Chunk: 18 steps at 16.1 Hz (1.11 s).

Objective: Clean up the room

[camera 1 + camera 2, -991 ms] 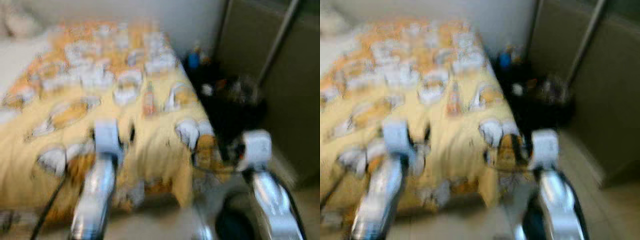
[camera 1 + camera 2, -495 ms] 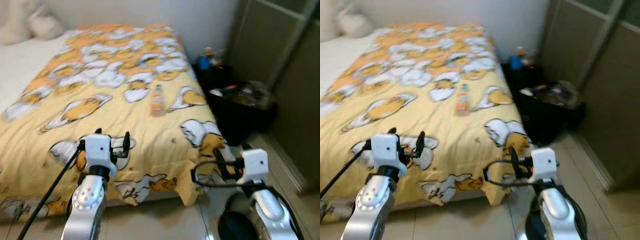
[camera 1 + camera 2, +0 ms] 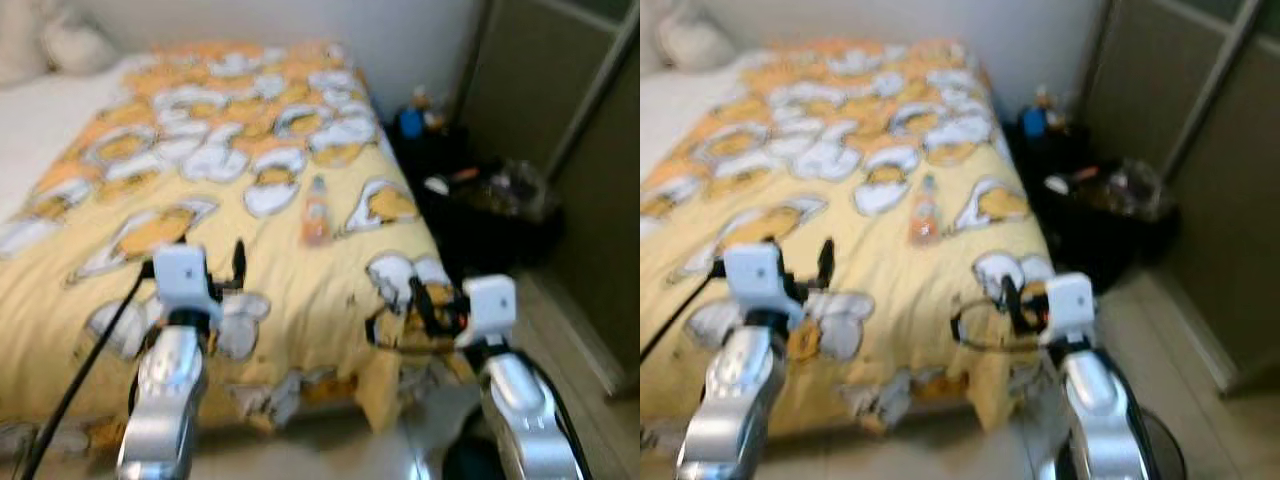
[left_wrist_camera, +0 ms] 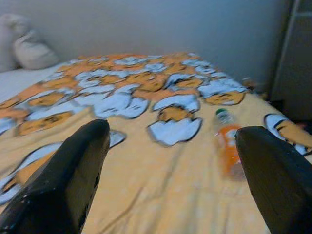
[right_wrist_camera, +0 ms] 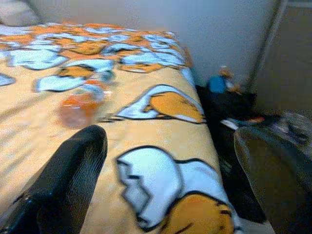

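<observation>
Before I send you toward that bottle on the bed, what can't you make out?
- Orange bottle: label unreadable, blurred in both eye views and the left wrist view.
- Black bin beside the bed: contents a smear, too blurred to name.
- Blue item by the wall: too small and soft to identify.
- Pillow: cut off by the frame's edge.
- Floor under the bed: hidden by the duvet.

The left arm has lifted slightly and the right has lowered slightly toward the bed (image 3: 300, 290).
</observation>
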### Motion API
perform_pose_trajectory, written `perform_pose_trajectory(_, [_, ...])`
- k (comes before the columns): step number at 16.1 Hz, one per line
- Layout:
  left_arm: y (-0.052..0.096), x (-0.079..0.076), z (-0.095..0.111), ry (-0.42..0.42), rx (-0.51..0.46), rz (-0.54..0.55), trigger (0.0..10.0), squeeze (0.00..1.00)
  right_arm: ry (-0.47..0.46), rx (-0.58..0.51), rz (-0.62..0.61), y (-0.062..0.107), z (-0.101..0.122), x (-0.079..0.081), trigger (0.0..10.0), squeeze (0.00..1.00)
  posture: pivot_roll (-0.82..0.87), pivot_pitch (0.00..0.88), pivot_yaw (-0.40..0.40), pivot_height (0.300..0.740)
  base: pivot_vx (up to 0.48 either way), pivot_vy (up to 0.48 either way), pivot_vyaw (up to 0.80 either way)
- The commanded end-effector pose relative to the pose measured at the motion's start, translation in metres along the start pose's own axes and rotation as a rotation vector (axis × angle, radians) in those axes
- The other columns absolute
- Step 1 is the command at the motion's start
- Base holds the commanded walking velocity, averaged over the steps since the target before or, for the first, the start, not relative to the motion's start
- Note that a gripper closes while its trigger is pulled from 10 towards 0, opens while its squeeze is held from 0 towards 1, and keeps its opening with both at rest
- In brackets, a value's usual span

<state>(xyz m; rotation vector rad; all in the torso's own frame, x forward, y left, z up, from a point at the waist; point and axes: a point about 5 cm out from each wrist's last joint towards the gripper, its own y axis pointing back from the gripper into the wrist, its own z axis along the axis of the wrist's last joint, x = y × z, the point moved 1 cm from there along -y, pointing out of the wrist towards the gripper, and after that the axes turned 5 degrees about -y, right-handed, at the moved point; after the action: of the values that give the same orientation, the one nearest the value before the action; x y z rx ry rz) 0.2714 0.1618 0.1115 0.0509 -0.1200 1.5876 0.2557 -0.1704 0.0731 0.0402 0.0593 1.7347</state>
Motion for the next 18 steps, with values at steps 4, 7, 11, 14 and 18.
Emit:
perform_pose_trajectory(4, [-0.005, -0.009, 0.007, 0.027, -0.021, -0.017, 10.0, 0.00, -0.001, -0.005, -0.023, -0.004, 0.001, -0.008, 10.0, 0.00, -0.16, 0.000, 0.049, 0.740, 0.475, 0.000, 0.00])
perform_pose_trajectory(7, [-0.006, -0.010, 0.008, 0.035, -0.025, -0.018, 10.0, 0.00, -0.009, -0.016, -0.005, -0.008, 0.005, -0.003, 10.0, 0.00, -0.15, 0.000, 0.047, 0.740, 0.480, 0.000, 0.00])
perform_pose_trajectory(11, [-0.011, -0.013, 0.008, 0.000, -0.015, -0.024, 10.0, 0.00, -0.093, -0.054, 0.030, -0.038, 0.024, 0.013, 10.0, 0.00, -0.16, 0.000, 0.062, 0.740, 0.331, 0.280, 0.00])
perform_pose_trajectory(14, [-0.026, -0.005, 0.017, -0.055, -0.018, -0.050, 10.0, 0.00, -0.168, 0.016, 0.021, -0.080, 0.030, 0.028, 10.0, 0.00, -0.12, 0.000, 0.085, 0.740, 0.000, 0.000, 0.00])
perform_pose_trajectory(18, [-0.041, 0.020, 0.038, -0.220, 0.045, -0.308, 10.0, 0.00, -0.146, 0.186, 0.100, -0.114, 0.021, 0.072, 10.0, 0.00, 0.00, 0.051, 0.126, 0.740, 0.000, 0.000, 0.00])
